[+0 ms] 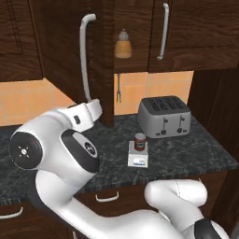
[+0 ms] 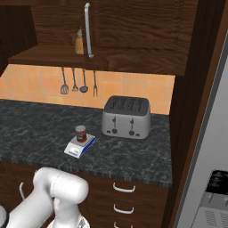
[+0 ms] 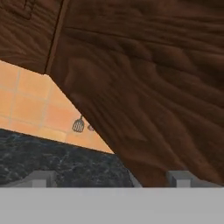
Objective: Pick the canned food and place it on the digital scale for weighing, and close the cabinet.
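- The gripper (image 3: 111, 178) is close against the swung-out cabinet door (image 3: 148, 87), its fingers spread wide and holding nothing.
- The canned food (image 1: 139, 141) stands upright on the digital scale (image 1: 138, 160), on the dark counter (image 1: 196, 154).
- Behind them sits the toaster (image 1: 164, 116).
- Farthest, a tan bottle (image 1: 123, 44) stands on the cabinet (image 1: 186, 32) shelf.
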Controlling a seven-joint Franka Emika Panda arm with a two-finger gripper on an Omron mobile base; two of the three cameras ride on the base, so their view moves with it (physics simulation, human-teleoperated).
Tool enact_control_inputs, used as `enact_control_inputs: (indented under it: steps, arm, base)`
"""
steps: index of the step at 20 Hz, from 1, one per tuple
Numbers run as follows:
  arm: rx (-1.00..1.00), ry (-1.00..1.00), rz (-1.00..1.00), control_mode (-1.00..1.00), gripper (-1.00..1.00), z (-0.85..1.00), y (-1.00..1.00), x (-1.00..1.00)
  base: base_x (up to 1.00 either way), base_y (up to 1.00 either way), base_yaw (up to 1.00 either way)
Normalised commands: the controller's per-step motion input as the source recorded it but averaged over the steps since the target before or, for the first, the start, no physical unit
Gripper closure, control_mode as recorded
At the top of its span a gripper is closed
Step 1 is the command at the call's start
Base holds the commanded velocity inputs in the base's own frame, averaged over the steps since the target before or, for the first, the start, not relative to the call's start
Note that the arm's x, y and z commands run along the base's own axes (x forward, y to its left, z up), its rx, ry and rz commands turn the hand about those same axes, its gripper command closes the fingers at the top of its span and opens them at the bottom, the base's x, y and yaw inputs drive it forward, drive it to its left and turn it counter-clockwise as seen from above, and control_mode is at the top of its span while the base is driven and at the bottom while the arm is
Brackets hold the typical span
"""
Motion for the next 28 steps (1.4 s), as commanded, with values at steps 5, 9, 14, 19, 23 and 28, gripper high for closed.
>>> enact_control_inputs:
  steps: [5,9,14,19,23,28]
  arm:
    - [0.32,-0.02,0.05,-1.00,-1.00,0.00,-1.00,1.00]
    - [0.18,0.11,0.11,-1.00,-1.00,-0.03,-0.81,1.00]
    - [0.00,0.02,0.19,-1.00,-1.00,-0.04,-0.51,1.00]
    - [0.00,-0.03,0.11,-1.00,-1.00,0.00,-0.22,0.99]
    - [0.00,-0.08,0.10,-1.00,-1.00,-0.20,-0.19,1.00]
    - [0.00,-0.20,0.12,-1.00,-1.00,-0.08,-0.11,0.97]
  base:
    - [0.00,0.00,0.00]
    - [0.00,0.00,0.00]
    - [0.00,0.00,0.00]
    - [0.00,0.00,0.00]
    - [0.00,0.00,0.00]
    - [0.00,0.00,0.00]
